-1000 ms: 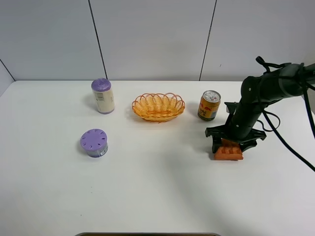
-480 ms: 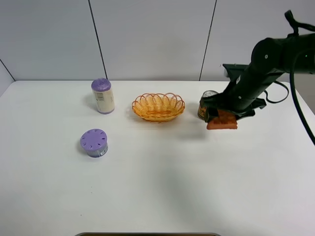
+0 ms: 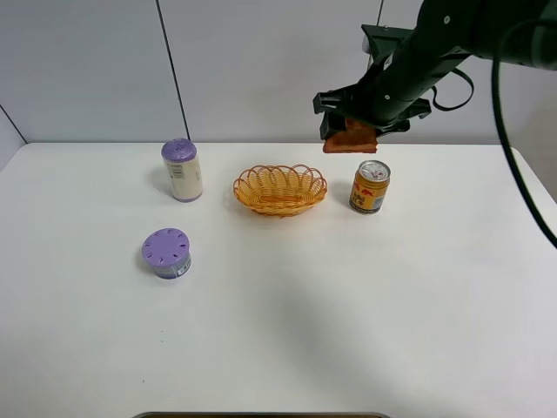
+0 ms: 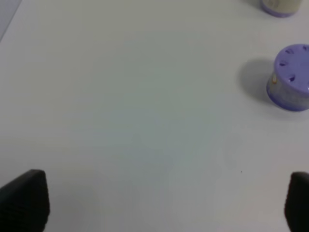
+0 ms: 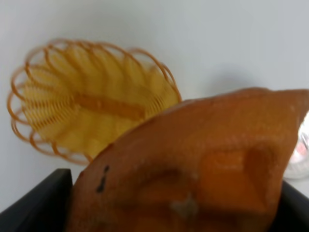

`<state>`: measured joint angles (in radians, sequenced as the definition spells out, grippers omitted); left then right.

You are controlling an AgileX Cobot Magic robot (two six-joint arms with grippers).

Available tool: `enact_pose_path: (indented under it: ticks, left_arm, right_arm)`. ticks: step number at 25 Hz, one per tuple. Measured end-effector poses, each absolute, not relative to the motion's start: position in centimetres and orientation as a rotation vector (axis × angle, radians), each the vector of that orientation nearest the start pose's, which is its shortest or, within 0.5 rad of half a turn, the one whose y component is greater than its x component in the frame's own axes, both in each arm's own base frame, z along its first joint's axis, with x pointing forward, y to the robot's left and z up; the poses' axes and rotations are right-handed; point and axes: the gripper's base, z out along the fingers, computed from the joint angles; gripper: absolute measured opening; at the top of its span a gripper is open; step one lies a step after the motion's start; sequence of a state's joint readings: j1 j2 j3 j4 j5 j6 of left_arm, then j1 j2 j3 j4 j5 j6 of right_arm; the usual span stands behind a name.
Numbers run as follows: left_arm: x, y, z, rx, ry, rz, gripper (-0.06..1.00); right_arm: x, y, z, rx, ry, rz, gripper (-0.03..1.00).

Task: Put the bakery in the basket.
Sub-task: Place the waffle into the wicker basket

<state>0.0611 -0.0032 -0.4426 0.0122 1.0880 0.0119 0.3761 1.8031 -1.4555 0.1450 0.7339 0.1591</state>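
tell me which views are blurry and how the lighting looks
Right wrist view: the bakery fills the foreground out of focus, and the basket behind it is smeared soft. Left wrist view: mildly soft, the purple-lidded tub casting a diffuse shadow beside it. Exterior high view: sharp, evenly lit, only faint shadows.

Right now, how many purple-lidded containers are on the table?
2. The tall container stands at the back left, to the left of the basket. The short round container sits nearer the front, apart from it. None appears to be hidden.
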Motion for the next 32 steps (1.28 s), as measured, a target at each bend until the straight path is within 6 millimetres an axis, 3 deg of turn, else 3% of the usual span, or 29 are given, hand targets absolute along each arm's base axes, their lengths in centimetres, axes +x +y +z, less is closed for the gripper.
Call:
enact_pose_path:
  ticks: [8,16,24,32]
  left_arm:
    - [0.0,0.1,25.9,-0.053,2.126,0.058,0.99]
    - [0.0,0.1,25.9,-0.053,2.126,0.058,0.99]
    - [0.0,0.1,25.9,-0.053,2.126,0.058,0.99]
    - [0.0,0.1,25.9,-0.053,2.126,0.058,0.99]
  right_arm:
    - [40.5,19.7,22.9,-0.253,2.632,0.371,0.70]
    - [41.8,23.4,17.9,-0.336,2.690,0.366,0.70]
    - [42.1,24.2,14.1,-0.351,2.734,0.344,0.70]
    - [42.3,24.2,13.9,-0.350,2.724,0.344,0.71]
